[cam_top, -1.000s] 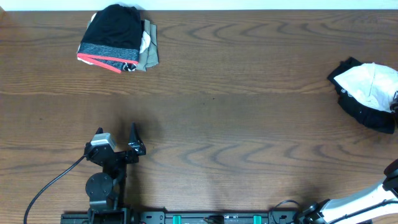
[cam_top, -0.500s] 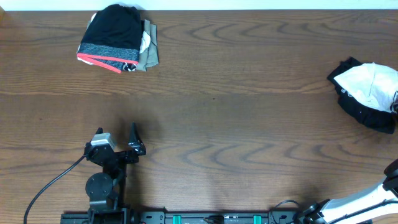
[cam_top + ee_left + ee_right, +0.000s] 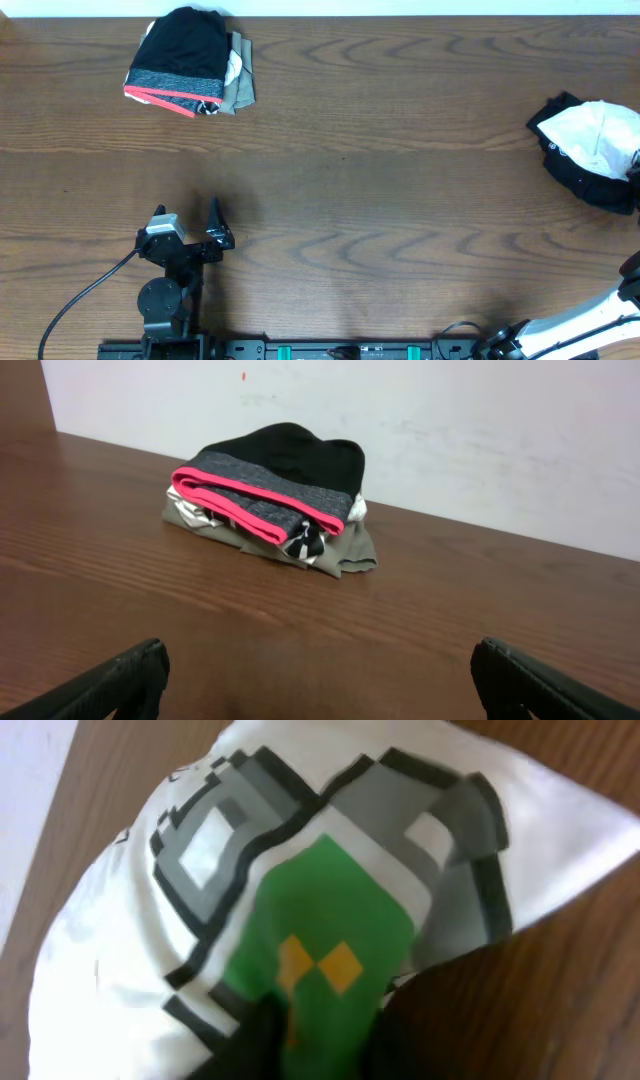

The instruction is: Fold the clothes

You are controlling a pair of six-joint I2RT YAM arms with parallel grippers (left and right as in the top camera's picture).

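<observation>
Overhead only: white shirt (image 3: 598,138) bunched on black garment (image 3: 580,182) at the table (image 3: 400,200) edge, 3 o'clock; folded pile (image 3: 185,62) at 11. Wrist view: left gripper (image 3: 319,655) spread wide, empty, facing the pile. Right wrist view alone shows the shirt's green pixel print (image 3: 320,920); can't tell right gripper's grip.

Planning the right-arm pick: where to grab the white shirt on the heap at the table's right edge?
Pinch a raised fold atop the white shirt, from above. It lies bunched on the black garment, so a low side grab would likely catch both.
</observation>
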